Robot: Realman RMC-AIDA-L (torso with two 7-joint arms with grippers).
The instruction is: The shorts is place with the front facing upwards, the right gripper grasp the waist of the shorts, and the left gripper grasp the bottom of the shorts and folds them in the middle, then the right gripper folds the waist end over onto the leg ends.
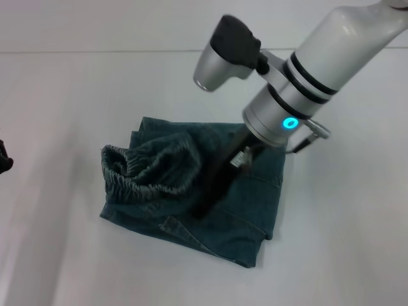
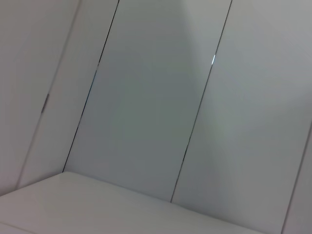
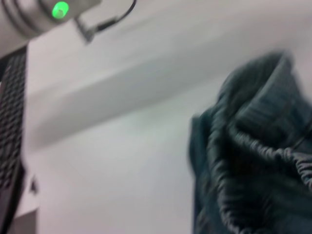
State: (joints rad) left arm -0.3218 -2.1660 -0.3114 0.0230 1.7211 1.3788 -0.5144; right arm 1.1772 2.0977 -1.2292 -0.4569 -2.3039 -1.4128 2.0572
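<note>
The blue denim shorts (image 1: 242,204) lie folded on the white table, in the middle of the head view. Their elastic waist (image 1: 150,171) is bunched and raised off the lower layers on the left side. My right gripper (image 1: 207,197) reaches down from the upper right into the fabric beside that raised waist and is wide open. In the right wrist view the gathered waist (image 3: 258,146) hangs close to the camera. Only a dark bit of my left gripper (image 1: 3,160) shows at the far left edge, well away from the shorts.
The white table (image 1: 70,261) spreads all around the shorts. The left wrist view shows only pale wall panels (image 2: 146,107) and a table edge.
</note>
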